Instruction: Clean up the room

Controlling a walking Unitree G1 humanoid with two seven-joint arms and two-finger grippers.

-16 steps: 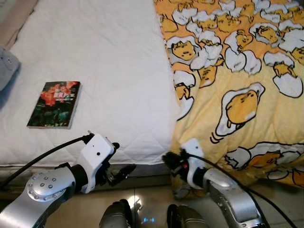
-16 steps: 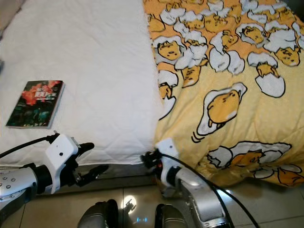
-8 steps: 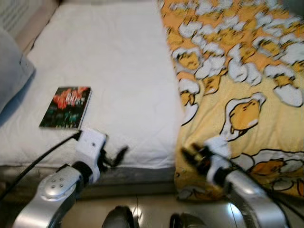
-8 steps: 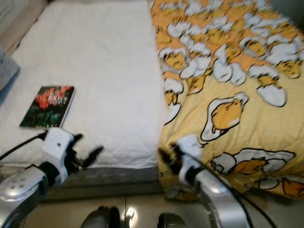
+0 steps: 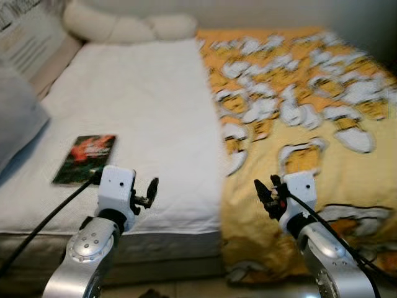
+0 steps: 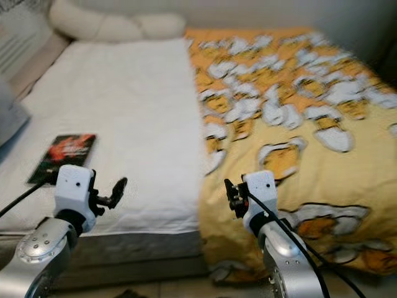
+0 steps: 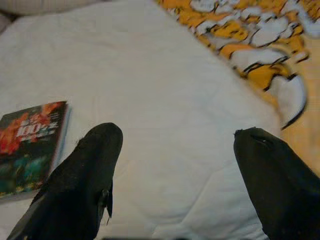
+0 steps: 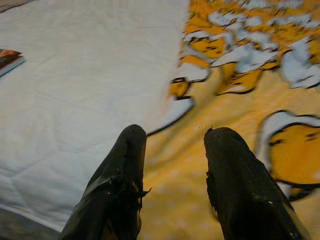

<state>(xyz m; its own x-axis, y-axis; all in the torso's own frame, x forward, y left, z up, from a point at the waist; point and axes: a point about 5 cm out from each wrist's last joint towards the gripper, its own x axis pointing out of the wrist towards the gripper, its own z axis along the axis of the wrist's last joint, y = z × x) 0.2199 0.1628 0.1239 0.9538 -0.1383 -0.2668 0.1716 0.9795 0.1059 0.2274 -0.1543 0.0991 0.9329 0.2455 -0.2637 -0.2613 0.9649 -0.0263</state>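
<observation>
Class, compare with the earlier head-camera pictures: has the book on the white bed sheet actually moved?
No. The book lies at the same spot on the white sheet, left of the yellow blanket edge. Its shift in the picture comes from the camera tilting up.

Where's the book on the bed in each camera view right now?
Left eye view: book on white sheet, just beyond left tool.
Right eye view: book, same spot.
Left wrist view: book beside one finger.
Right wrist view: book corner at the edge.
Shared landmark: yellow blanket edge.
</observation>
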